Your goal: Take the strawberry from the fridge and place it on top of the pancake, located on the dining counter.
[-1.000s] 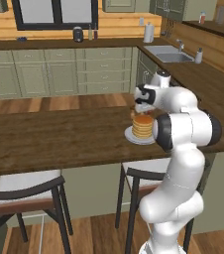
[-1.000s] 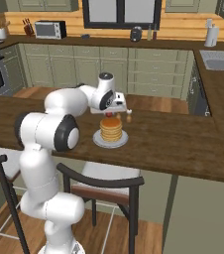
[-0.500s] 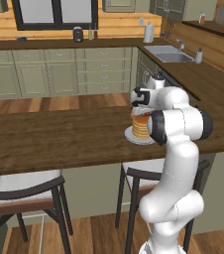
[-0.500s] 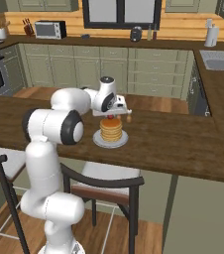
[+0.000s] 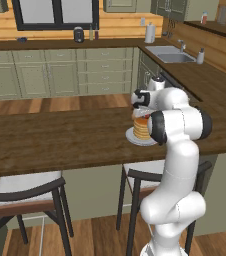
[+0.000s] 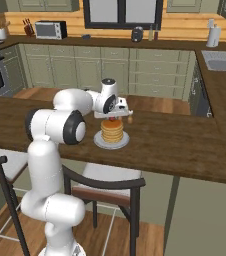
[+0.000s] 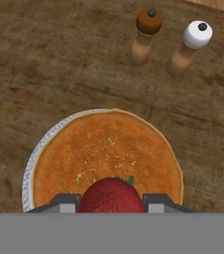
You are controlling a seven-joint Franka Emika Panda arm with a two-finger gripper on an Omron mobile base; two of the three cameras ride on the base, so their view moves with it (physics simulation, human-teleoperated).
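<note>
**Red fruit held over the stack — release is what remains**

Red strawberry (image 7: 112, 195) sits pinched between the two fingertips of the gripper (image 7: 112, 201), closed on the fruit from either side. Directly beneath the hand lies the golden top of the pancake (image 7: 106, 161), the berry hanging roughly over the middle of the stack; whether it already touches the top I cannot tell. Around the stack peeks the white plate (image 7: 30, 168), and beyond it, well ahead of the fingers, stand two wooden shakers (image 7: 146, 34) on the dark dining counter (image 7: 44, 69).

Compared with a second ago, the arm has reached further out — the elbow has moved forward toward the counter and the wrist sits more squarely over the plate, while the pancake and plate have not moved. From the base cameras the gripper (image 6: 116, 116) hovers just above the stack (image 6: 112, 132).

My reading: transport is done and the fetch from the fridge is behind it. Opening the fingers gently should finish the job; a roundish berry could roll off toward the near edge.
</note>
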